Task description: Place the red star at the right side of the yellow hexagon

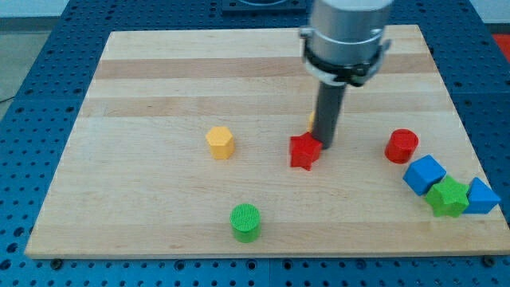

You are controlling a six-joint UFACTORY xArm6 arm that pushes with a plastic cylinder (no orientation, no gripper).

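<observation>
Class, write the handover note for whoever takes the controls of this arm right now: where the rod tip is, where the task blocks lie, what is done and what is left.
My tip sits at the red star's right edge, at or very near contact.
The red star lies to the right of the yellow hexagon, roughly level with it, with a clear gap between them.
Done: the star is already on the hexagon's right side.
Left: probably only a short nudge toward the view's left, if it should sit closer.
A small orange block peeks out behind the rod; its shape cannot be told.

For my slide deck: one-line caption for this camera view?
My tip touches the red star's right edge, with the yellow hexagon apart at its left.
</observation>
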